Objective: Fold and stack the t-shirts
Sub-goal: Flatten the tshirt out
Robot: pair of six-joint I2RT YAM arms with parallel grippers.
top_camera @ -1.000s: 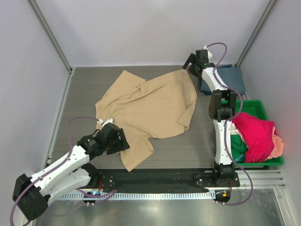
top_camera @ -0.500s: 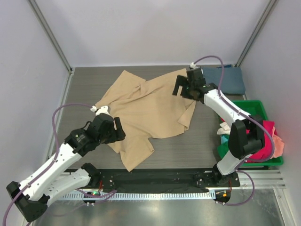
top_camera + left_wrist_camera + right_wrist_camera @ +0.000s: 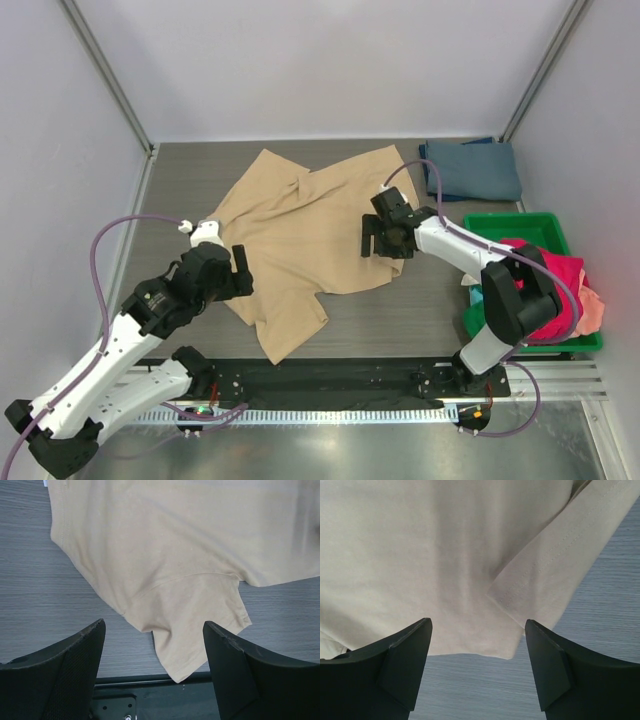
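A tan t-shirt (image 3: 310,225) lies spread and rumpled on the table. Its near sleeve hangs toward the front edge (image 3: 200,630). My left gripper (image 3: 240,272) is open and empty above the shirt's left near edge; in the left wrist view (image 3: 155,645) it frames the sleeve. My right gripper (image 3: 378,240) is open and empty above the shirt's right folded sleeve (image 3: 545,580), and the right wrist view (image 3: 477,640) shows that hem between the fingers. A slate blue-grey shirt (image 3: 472,169) lies folded at the back right. Magenta (image 3: 545,280), green and peach shirts fill a bin.
A green plastic bin (image 3: 545,228) stands at the right edge, piled with shirts. White walls with metal posts enclose the table on three sides. A black rail (image 3: 330,375) runs along the near edge.
My right arm has swung from the back right corner down and left to the tan shirt's right sleeve. My left gripper has risen and shifted slightly left. The shirt has not moved.
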